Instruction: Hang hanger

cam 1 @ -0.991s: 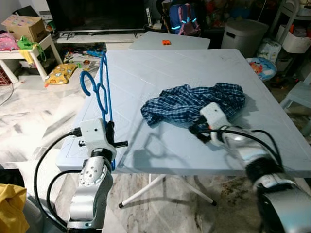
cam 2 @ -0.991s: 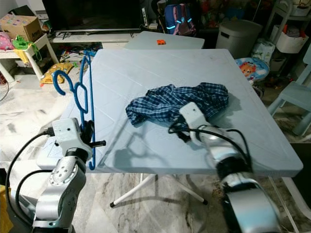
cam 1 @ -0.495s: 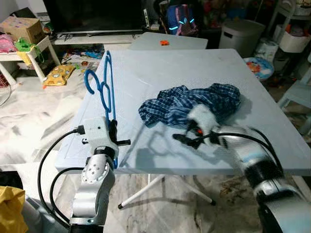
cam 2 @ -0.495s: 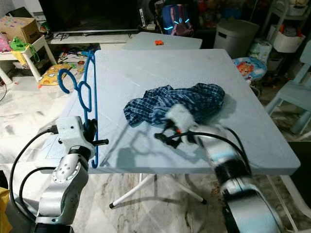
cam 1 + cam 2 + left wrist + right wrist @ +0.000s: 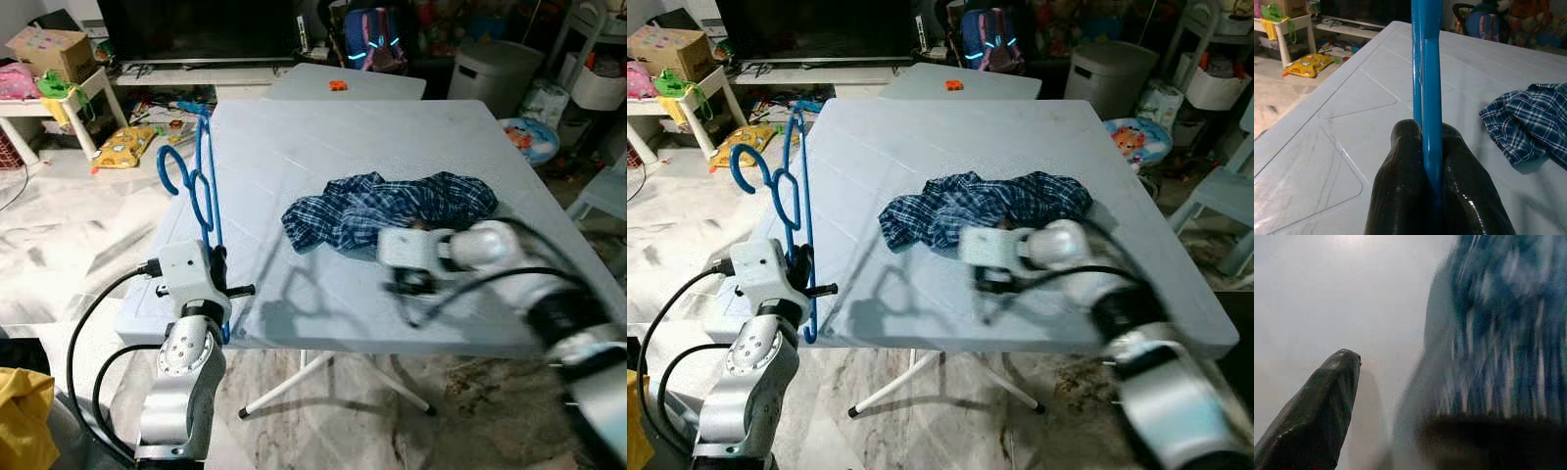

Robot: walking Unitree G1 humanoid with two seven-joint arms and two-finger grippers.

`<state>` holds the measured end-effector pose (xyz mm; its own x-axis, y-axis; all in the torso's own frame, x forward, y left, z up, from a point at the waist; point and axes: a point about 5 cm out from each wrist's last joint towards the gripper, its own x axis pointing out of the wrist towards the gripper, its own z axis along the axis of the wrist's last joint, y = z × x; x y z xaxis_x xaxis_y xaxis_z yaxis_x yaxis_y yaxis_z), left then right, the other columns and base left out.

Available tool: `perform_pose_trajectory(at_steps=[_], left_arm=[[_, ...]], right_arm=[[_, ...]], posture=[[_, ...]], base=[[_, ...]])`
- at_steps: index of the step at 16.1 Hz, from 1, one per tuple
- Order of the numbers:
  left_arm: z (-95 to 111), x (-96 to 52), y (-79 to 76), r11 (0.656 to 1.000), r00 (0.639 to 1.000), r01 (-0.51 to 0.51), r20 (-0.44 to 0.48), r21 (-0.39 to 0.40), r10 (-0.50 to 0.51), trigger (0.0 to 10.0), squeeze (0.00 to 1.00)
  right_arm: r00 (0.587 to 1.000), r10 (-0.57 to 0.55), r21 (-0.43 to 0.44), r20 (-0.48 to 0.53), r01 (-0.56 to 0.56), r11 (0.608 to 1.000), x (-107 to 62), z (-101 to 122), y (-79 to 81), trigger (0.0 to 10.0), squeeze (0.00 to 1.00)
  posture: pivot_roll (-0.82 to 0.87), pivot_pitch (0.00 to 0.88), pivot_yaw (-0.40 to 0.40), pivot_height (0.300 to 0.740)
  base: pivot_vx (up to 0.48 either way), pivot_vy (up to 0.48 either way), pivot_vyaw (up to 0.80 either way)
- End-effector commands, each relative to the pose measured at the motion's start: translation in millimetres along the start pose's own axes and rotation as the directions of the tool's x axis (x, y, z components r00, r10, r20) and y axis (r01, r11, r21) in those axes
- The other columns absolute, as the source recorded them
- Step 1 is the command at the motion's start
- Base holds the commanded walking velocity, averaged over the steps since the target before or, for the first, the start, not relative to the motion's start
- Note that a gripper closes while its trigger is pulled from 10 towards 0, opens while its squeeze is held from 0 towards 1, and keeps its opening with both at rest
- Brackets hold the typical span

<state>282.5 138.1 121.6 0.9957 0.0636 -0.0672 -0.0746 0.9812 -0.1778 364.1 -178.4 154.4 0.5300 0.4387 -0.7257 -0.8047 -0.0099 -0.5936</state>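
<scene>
Table (image 5: 294,137): I am looking down on a pale blue folding table that takes up most of the head views, with a cluttered room behind it.

Hanger (image 5: 201,181): a blue hanger stands upright along the table's left edge, its hook curling out to the left, away from the table top.

Left gripper (image 5: 1432,156): at the table's near left corner. In my left wrist view both black fingers (image 5: 1400,171) press tight against the hanger's lower bar from either side, so it is clamped on the hanger and holding it up.

Shirt (image 5: 392,206): a crumpled blue and white checked shirt lies on the middle of the table, well apart from the hanger.

Right gripper (image 5: 409,281): low over the table at the shirt's near edge, with the silver arm reaching in from the right. The head views are smeared here.

Right wrist view: one black finger (image 5: 1312,411) shows sharp against the pale table, and the checked cloth beside it is a blur. I think a second dark shape sits under the cloth, but I cannot tell whether this gripper is open or closed.

Background: a dark television (image 5: 196,29) on a low stand, a backpack (image 5: 370,39), and a white bin (image 5: 495,69) behind the table.
</scene>
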Motion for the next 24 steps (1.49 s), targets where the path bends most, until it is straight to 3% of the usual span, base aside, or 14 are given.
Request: perform_pose_trajectory(at_steps=[1, 2, 3, 6, 10, 12, 16, 17, 21, 24], left_arm=[[5, -0.1, -4.2, 1.000, 1.000, 0.008, 0.023, -0.005, -0.008, 10.0, 0.00], [5, 0.2, -5.0, 1.000, 1.000, 0.012, 0.022, -0.005, -0.012, 10.0, 0.00], [4, 0.9, -6.7, 1.000, 1.000, 0.021, 0.018, -0.005, -0.021, 10.0, 0.00], [4, 1.2, -7.3, 1.000, 1.000, 0.025, 0.016, -0.005, -0.025, 10.0, 0.00], [4, 0.7, -6.4, 1.000, 1.000, 0.023, 0.013, -0.006, -0.023, 10.0, 0.00], [5, 1.3, -7.5, 1.000, 1.000, 0.025, 0.017, -0.007, -0.025, 10.0, 0.00], [5, 1.0, -7.0, 1.000, 1.000, 0.023, 0.017, -0.005, -0.023, 10.0, 0.00], [6, 0.9, -6.7, 1.000, 1.000, 0.022, 0.019, -0.005, -0.022, 10.0, 0.00], [6, 0.0, -7.1, 1.000, 1.000, 0.020, 0.021, -0.008, -0.019, 10.0, 0.00], [5, -1.0, -7.1, 1.000, 1.000, 0.016, 0.018, -0.009, -0.016, 10.0, 0.00]], right_arm=[[0.999, -0.001, -0.042, -0.039, -0.001, 0.999, -7.8, -6, -5.0, 10.0, 0.00], [0.998, -0.004, -0.037, -0.056, 0.002, 0.999, -12.4, -11, -6.1, 10.0, 0.00], [0.997, 0.001, -0.005, -0.082, -0.001, 1.000, -27.7, -24, -8.2, 10.0, 0.00], [0.997, 0.063, 0.085, -0.035, -0.060, 0.995, -46.1, -35, -4.8, 10.0, 0.00], [0.952, 0.096, 0.231, 0.290, -0.167, 0.958, -59.7, -10, -11.7, 10.0, 0.00], [0.885, 0.131, 0.274, 0.446, -0.275, 0.922, -41.6, 9, 0.0, 10.0, 0.00], [0.800, 0.212, 0.297, 0.562, -0.434, 0.851, -10.3, 33, 26.7, 10.0, 0.00], [0.790, 0.243, 0.309, 0.563, -0.474, 0.825, 3.9, 40, 38.6, 10.0, 0.00], [0.847, 0.182, 0.395, 0.499, -0.409, 0.823, 32.3, 49, 45.6, 10.0, 0.00], [0.926, 0.049, 0.518, 0.374, -0.252, 0.817, 51.8, 58, 30.6, 10.0, 0.00]], posture=[[-0.10, 0.000, 0.022, 0.740], [-0.10, 0.000, 0.024, 0.740], [-0.11, 0.000, 0.030, 0.740], [-0.11, 0.000, 0.032, 0.740], [-0.10, 0.000, 0.032, 0.740], [-0.10, 0.000, 0.032, 0.740], [-0.09, 0.000, 0.032, 0.740], [-0.09, 0.000, 0.029, 0.740], [-0.08, 0.000, 0.022, 0.740], [-0.08, 0.001, 0.018, 0.740]], base=[[0.000, 0.000, 0.00], [0.000, 0.000, 0.00], [0.000, 0.000, 0.00], [0.000, 0.000, 0.00], [0.000, 0.000, 0.00], [0.000, 0.000, 0.00], [0.000, 0.000, 0.00], [0.000, 0.000, 0.00], [0.000, 0.000, 0.00], [0.000, 0.000, 0.00]])
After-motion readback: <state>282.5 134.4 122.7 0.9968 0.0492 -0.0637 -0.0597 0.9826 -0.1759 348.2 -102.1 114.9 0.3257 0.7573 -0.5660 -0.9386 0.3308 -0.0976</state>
